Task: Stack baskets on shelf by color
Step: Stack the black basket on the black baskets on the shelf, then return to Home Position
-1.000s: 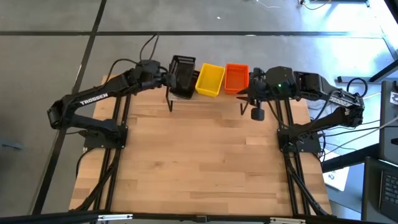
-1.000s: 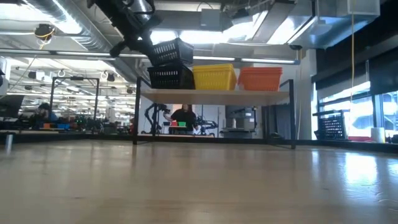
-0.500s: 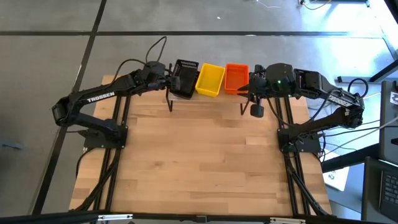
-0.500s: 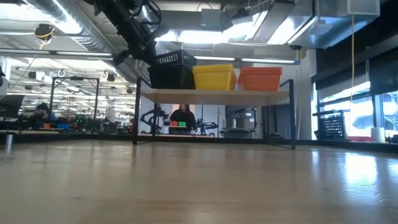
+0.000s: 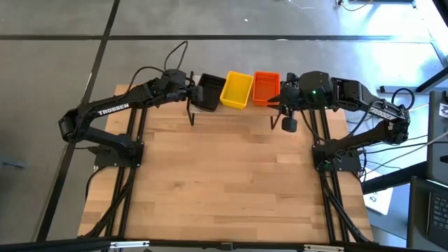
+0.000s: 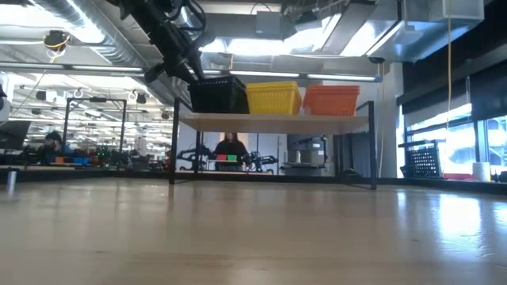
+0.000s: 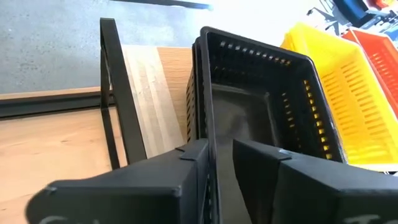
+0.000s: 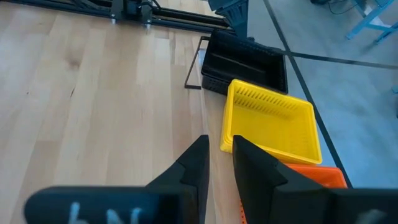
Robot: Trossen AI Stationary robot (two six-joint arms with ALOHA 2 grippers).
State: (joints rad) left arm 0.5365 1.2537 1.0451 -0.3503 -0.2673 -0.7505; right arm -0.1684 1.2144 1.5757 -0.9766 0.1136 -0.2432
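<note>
Three colours of basket sit side by side on the light-wood shelf (image 6: 277,119) at the table's far edge: black (image 5: 208,91) at its left end, yellow (image 5: 236,89) in the middle, orange (image 5: 266,87) at its right end. The top black basket (image 7: 261,106) sits level, nested in the black one below. My left gripper (image 5: 192,87) stands at this basket's left side, opening at its wall. My right gripper (image 5: 274,102) hovers by the shelf's right end beside the orange basket, part open and touching nothing. My left gripper is letting go of the top black basket's left wall at its rim (image 7: 208,124), one finger inside the basket and one outside. The fingers come from the table's left, slanting down. The basket sits level, nested in the black basket under it on the shelf.
The shelf's thin black legs (image 5: 190,115) stand on the tabletop near both grippers. The wide wooden tabletop (image 5: 224,182) spreads in front of the shelf toward the near edge. In the low view a person shows far off in the room, under the shelf.
My left gripper has moved down and toward the shelf, and is now opening to let go of the black basket. That basket hung tilted above the black stack; it has come down, levelled out and now sits nested in the stack. The right arm has hardly moved.
</note>
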